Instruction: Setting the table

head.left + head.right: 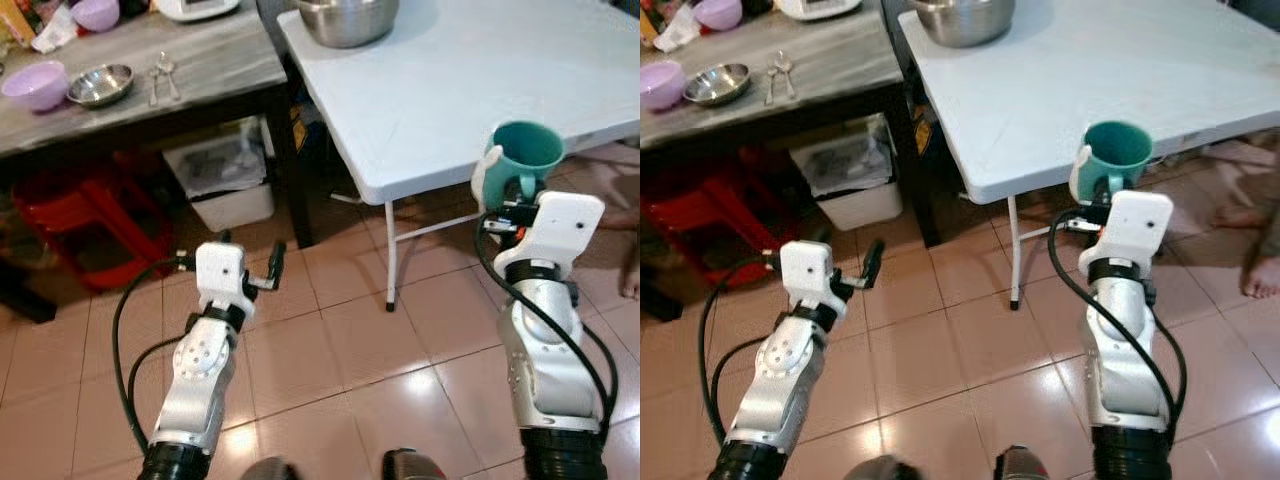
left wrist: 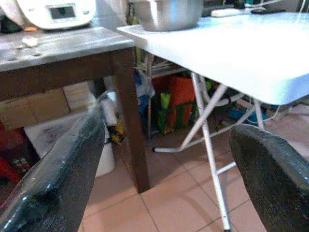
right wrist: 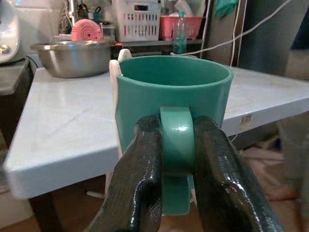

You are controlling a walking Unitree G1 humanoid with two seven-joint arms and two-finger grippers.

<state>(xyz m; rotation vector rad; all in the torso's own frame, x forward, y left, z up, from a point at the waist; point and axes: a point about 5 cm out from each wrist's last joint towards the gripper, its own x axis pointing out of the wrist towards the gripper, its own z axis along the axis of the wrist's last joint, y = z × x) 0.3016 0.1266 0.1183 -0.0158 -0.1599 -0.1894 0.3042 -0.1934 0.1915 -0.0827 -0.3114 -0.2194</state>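
At the near edge of the white desk [image 1: 440,90], in the left eye view, the right claw [image 1: 505,205] carries a teal mug [image 1: 525,155] upright, mouth up, level with the desk edge and just off it. It is probably held this way so it can go straight onto the top. The left claw [image 1: 262,268] hangs lower over the tiled floor [image 1: 340,340], fingers apart, holding nothing. A steel mixing bowl [image 1: 347,18] sits at the far side of the white desk. To the left, the grey wooden desk [image 1: 200,60] bears a purple bowl [image 1: 35,85], a small steel bowl [image 1: 100,84] and spoons [image 1: 160,78].

The right eye view adds a person's bare foot [image 1: 1260,277] on the floor to the right, near the arm's side.

The left wrist view looks between the spread fingers [image 2: 58,179] toward the white desk's folding legs [image 2: 210,145] and the dark leg of the wooden desk [image 2: 128,116]. Either could snag a low swing.

The right wrist view shows the fingers [image 3: 140,179] clamped on the mug's handle [image 3: 176,140], one on each side, the cup body beyond them. The stretch of desk ahead looks open, so the edge itself is the main thing to clear.
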